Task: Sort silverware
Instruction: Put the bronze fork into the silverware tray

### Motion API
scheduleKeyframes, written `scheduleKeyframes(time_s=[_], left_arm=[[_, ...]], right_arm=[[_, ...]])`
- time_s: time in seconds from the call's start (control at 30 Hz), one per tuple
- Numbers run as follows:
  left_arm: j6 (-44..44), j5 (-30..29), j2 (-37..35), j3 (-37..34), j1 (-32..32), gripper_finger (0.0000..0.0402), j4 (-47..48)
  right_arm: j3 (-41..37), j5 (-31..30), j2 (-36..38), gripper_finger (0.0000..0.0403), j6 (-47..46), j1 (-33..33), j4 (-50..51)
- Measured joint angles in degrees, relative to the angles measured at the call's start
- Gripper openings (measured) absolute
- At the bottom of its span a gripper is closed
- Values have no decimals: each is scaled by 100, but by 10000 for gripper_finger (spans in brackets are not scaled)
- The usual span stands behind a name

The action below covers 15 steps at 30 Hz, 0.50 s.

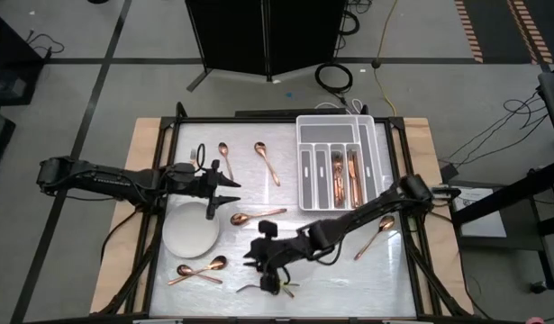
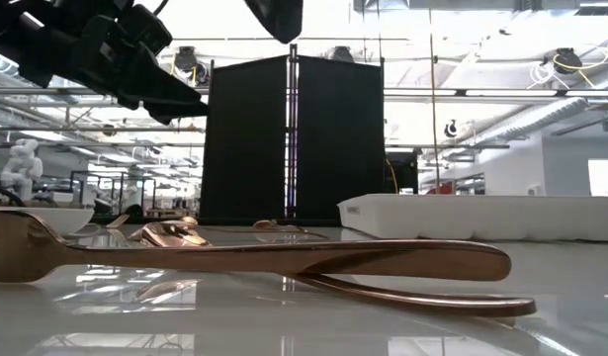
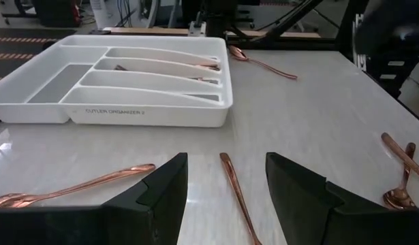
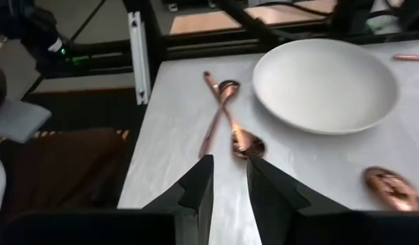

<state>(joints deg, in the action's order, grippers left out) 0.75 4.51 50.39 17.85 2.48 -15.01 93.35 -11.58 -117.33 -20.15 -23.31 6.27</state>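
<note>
The left gripper (image 1: 224, 193), fingers wide apart and empty, hangs at centre-left of the high view over a slim copper spoon handle (image 3: 236, 194); a skewed closing could flick it aside. The right gripper (image 1: 269, 281), fingers narrow and holding nothing, sits low at the bottom centre, facing two crossed rose-gold spoons (image 4: 226, 119) beside the round white plate (image 4: 325, 82); grabbing there risks lifting both. The white compartmented tray (image 3: 137, 112), upper right, reads roughly "CUTLER ORGANIZER"
</note>
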Motion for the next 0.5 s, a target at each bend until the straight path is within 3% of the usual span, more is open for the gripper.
scheduleKeyframes(time_s=[0.3, 0.5], left_arm=[[-37, -6, 0, -2, 0, 196, 145], [-192, -11, 0, -2, 0, 196, 231]], right_arm=[[546, -21, -800, 80, -12, -455, 10], [646, -219, -943, 80, -281, -689, 158]])
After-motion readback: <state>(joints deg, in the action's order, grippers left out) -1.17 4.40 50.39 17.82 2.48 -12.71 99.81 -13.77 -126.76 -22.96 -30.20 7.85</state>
